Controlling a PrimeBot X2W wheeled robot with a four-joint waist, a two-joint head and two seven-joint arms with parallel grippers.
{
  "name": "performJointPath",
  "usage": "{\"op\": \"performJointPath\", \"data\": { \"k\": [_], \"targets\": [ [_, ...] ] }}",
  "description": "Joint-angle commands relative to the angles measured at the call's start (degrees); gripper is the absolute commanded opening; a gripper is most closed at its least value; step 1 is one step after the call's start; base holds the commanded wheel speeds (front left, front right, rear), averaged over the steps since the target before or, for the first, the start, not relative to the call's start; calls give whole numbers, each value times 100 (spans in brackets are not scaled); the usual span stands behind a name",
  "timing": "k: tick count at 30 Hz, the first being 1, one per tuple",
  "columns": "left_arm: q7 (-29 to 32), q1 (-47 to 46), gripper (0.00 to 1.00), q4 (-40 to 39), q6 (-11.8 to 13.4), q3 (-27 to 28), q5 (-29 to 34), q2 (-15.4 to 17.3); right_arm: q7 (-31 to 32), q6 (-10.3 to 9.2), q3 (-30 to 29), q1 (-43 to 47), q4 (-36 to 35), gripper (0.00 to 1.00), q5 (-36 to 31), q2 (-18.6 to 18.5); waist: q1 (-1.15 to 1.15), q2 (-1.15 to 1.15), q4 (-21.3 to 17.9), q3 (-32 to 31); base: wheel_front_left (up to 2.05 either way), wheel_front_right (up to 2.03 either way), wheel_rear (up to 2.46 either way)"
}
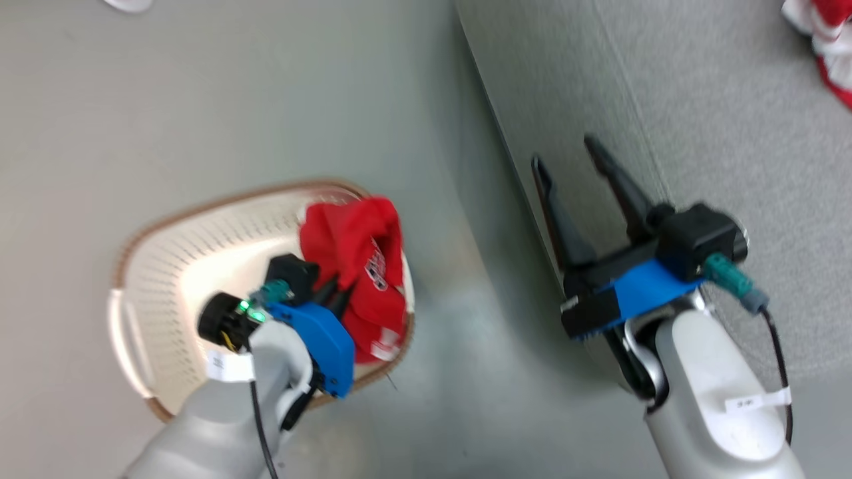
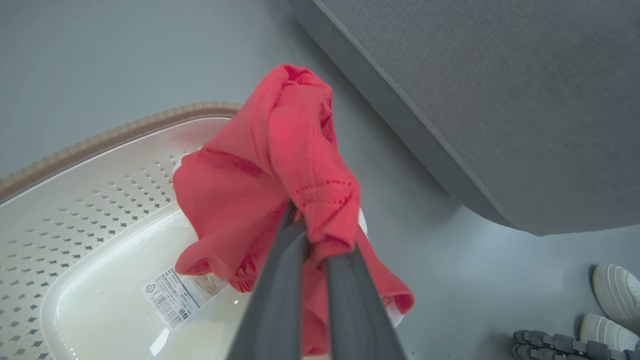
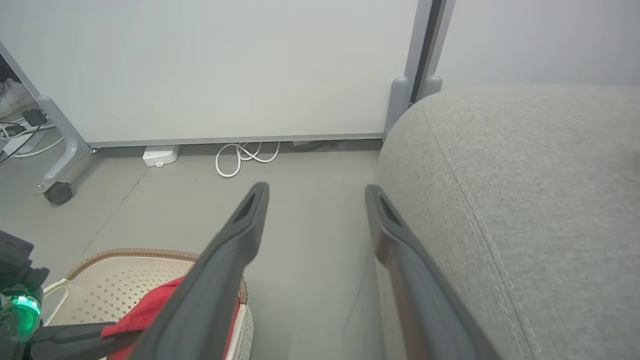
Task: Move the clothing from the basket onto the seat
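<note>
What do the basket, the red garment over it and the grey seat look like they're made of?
Basket: probably moulded plastic, glossy cream, with punched holes and a brown woven-look rim.
Red garment: soft matte fabric; it drapes in folds and shows a stitched hem.
Seat: matte grey woven upholstery, visible weave and seam.

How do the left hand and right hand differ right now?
1. The left hand is shut on a red garment; the right hand is open and holds nothing.
2. The left hand is over the basket; the right hand is by the edge of the seat.
3. The left hand's fingers are pinched together; the right hand's are spread wide.
Shared: both have long dark fingers and a blue mount.
</note>
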Motion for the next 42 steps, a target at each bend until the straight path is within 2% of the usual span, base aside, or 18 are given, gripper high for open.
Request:
{"op": "performJointPath", "data": {
  "k": [1,11,18,29,42],
  "targets": [
    [-30,111,0,-49,-12,-40,-30,-52,28,1,-29,171,54,100,-48,-13,1,-1,534,-911,0,0,0],
    [-34,488,0,-671,-12,121,75,-120,359,1,-180,1030,102,100,-16,-11,1,-1,1070,-2446,0,0,0],
    [-34,535,0,-1054,-12,320,291,-119,560,1,-240,1535,12,100,63,-11,1,-1,1438,-3052,0,0,0],
    [-36,111,0,-1514,-12,442,523,-186,696,1,-158,1835,-121,100,193,-11,1,-1,1668,-3495,0,0,0],
    [-35,-144,0,-1600,-12,388,484,-329,682,1,-93,1921,-191,100,287,-11,1,-1,1709,-3533,0,0,0]
  ]
}}
